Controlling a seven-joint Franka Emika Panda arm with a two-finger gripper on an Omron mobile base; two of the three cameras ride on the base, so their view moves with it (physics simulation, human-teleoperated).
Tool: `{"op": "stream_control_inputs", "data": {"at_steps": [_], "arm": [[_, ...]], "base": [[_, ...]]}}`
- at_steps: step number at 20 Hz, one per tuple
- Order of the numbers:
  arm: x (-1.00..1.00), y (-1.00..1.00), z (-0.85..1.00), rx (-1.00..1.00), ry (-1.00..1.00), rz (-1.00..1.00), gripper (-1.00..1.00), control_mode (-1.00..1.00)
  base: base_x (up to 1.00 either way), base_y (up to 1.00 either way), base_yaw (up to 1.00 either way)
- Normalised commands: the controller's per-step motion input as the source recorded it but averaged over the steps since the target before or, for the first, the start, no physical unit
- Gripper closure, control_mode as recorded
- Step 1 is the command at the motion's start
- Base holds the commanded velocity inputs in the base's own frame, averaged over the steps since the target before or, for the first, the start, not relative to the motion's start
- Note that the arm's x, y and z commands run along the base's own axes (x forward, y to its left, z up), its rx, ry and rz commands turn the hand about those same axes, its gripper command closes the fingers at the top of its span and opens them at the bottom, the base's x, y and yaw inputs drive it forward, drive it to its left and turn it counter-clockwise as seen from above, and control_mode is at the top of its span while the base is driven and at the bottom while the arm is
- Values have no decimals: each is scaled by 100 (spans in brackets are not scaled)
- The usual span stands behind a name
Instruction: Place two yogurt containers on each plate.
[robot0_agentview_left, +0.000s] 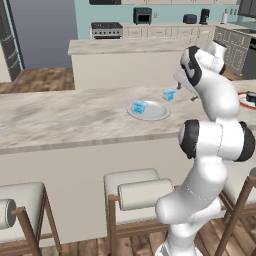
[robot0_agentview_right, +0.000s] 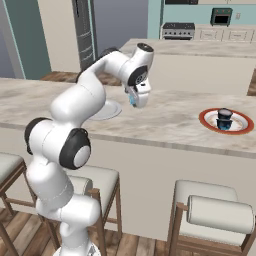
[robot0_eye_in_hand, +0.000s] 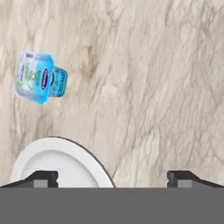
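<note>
Gripper: the two-finger gripper (robot0_eye_in_hand: 112, 177) hangs over the pale marbled stone counter (robot0_agentview_left: 60, 117), its fingers spread wide and released, nothing between them.
Loose cup: a light translucent blue yogurt container (robot0_eye_in_hand: 40, 78) lies on bare counter at the upper left of the hand view, apart from the plate rim; in the left base view it (robot0_agentview_left: 169, 94) sits just right of centre, beside the plate.
Grey plate: the plain pale grey-white round plate (robot0_agentview_left: 156, 113) sits at mid-frame, carrying a second light blue yogurt container (robot0_agentview_left: 139, 107) on its left part.
Red plate: the white plate with an orange-red rim (robot0_agentview_right: 240, 128) lies at the right of the right base view, holding two dark navy yogurt containers close together.
</note>
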Motion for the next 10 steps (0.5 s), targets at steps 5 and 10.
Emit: {"op": "stream_control_inputs", "data": {"at_steps": [5, 10], "arm": [[53, -15, 0, -5, 11, 0, -100, -100], [62, 11, -3, 0, 3, 3, -100, -100]], "base": [[0, 0, 0], [0, 0, 0]]}}
